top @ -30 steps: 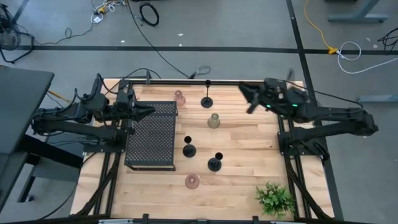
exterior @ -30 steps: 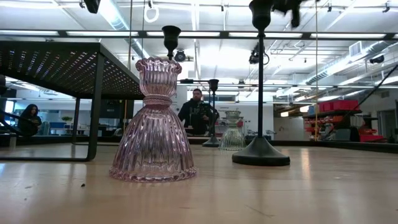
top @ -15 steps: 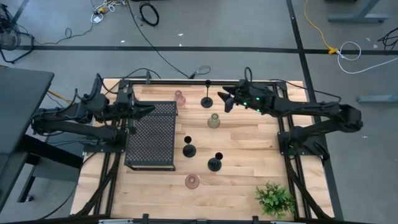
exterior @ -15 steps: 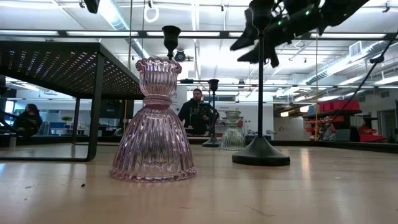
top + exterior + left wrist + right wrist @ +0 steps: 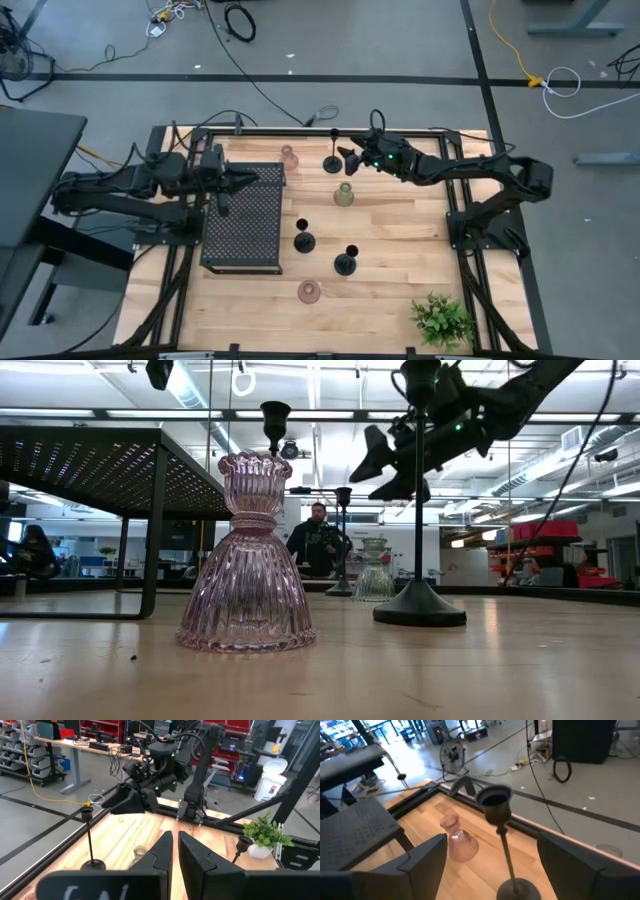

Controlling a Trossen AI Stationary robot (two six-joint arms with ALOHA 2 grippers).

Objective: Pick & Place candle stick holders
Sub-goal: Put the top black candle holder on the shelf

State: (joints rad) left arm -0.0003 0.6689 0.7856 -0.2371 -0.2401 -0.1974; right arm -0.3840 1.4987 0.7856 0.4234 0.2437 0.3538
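Three black candle stick holders stand on round bases: one at the far edge (image 5: pixel 333 160), two mid-table (image 5: pixel 304 240) (image 5: pixel 345 262). Glass holders are a pink one (image 5: pixel 289 156) at the far edge, a pale green one (image 5: pixel 344 194) toward the far side and a pink one (image 5: pixel 309 291) near the front. My right gripper (image 5: pixel 348 160) is open, level with the far black holder's cup (image 5: pixel 494 800). Its fingers stand to the right of the stem (image 5: pixel 505 845) and stay apart from it. My left gripper (image 5: pixel 240 178) is shut above the far end of the perforated stand (image 5: pixel 243 215).
The large black perforated stand fills the table's left part. A green plant (image 5: pixel 440 320) sits at the near right corner. The far pink glass holder (image 5: pixel 457 840) is just left of the black one. Bare wood lies between the mid-table holders and the right edge.
My right gripper has swung from the far right corner toward the table's left and come down, ending beside the far black candle stick holder with its fingers pointing at the stem. No holder has moved.
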